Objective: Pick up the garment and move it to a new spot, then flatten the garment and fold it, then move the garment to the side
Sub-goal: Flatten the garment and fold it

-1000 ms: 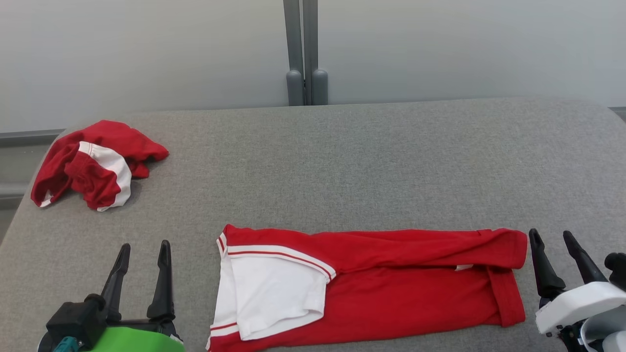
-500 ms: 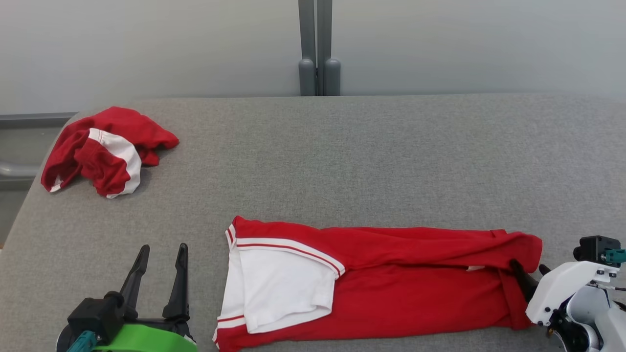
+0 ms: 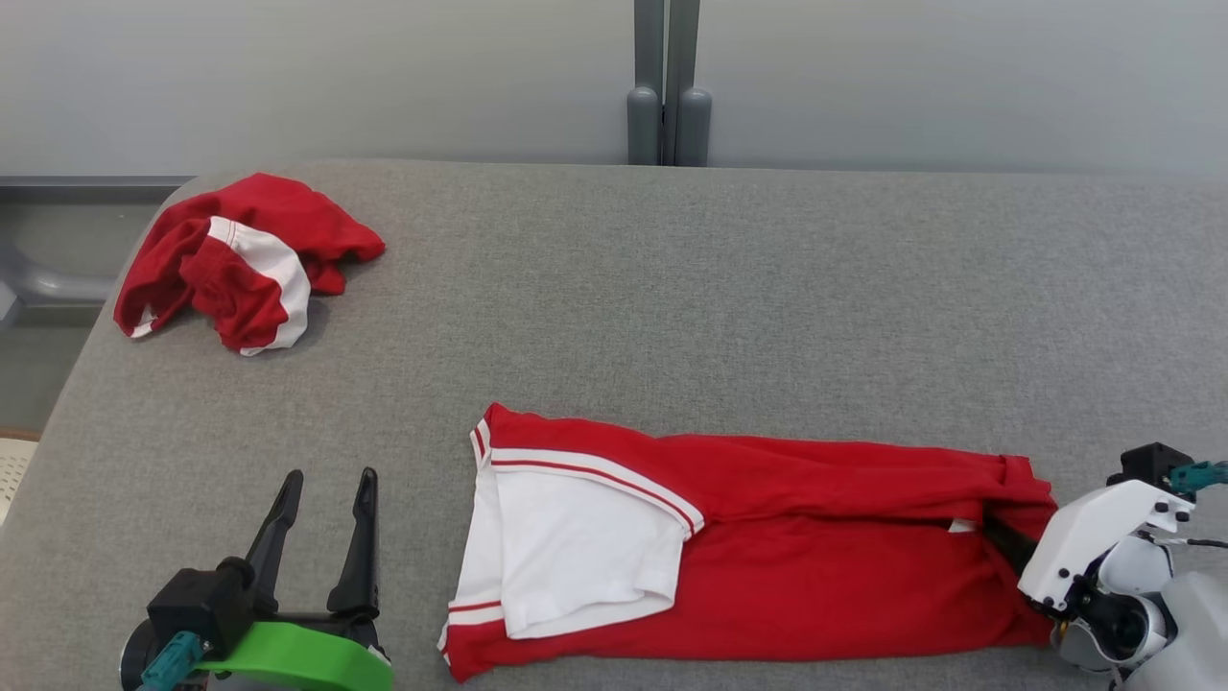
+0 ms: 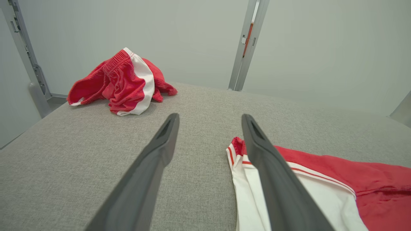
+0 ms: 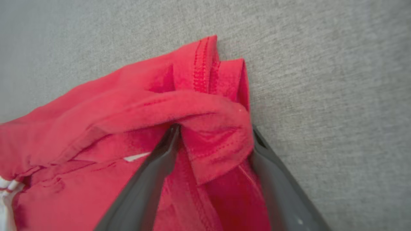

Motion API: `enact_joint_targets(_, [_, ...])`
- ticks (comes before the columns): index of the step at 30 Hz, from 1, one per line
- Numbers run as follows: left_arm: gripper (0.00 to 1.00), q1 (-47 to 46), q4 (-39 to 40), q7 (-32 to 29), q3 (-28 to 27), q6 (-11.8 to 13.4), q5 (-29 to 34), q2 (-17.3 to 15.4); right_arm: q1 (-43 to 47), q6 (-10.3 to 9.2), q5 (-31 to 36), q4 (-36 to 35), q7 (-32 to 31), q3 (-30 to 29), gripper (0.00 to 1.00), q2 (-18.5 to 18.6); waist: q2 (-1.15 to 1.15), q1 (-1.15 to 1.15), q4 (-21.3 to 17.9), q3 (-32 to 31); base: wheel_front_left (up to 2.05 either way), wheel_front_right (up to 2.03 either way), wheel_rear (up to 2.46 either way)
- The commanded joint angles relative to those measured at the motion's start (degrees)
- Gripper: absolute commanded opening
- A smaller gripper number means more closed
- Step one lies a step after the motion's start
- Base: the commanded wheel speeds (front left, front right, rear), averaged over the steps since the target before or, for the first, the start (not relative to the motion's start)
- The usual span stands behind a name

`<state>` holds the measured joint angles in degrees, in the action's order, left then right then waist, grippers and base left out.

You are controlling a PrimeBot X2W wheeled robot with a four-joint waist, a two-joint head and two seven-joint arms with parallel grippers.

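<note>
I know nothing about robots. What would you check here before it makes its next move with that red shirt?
1. Right jaws open: ok.
2. Cloth between right jaws: ok, a fold at the shirt's right end sits there.
3. All layers caught: cannot tell.
4. Left jaws at the shirt: not ok, open above the table, beside its left edge.
5. Shirt lying flat: not ok, right end is bunched.
6. Other garment out of the way: ok, at the far left corner.

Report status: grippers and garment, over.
Left gripper open, idle over the table. Right gripper open, astride right end of the folded garment, not clamped. Crumpled second garment far left, clear of the work.
</note>
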<state>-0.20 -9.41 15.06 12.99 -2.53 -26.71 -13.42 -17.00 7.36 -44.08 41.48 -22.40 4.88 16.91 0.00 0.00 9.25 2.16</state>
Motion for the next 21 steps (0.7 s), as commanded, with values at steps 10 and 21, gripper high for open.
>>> enact_joint_targets(10, [1.00,0.65,-0.62,0.14,-0.58,-0.38,1.01,0.31,1.19,0.15,-3.49,-1.87,6.13,4.10,0.00,1.53,0.00,0.00,-0.89,-1.85,0.00,0.00,0.00])
enact_joint_targets(21, [1.00,1.84,-0.08,0.14,-0.87,0.04,1.27,0.25,-1.43,0.14,-0.85,-0.13,11.03,5.32,0.00,8.76,0.00,0.00,-3.66,-2.74,0.00,0.00,0.00])
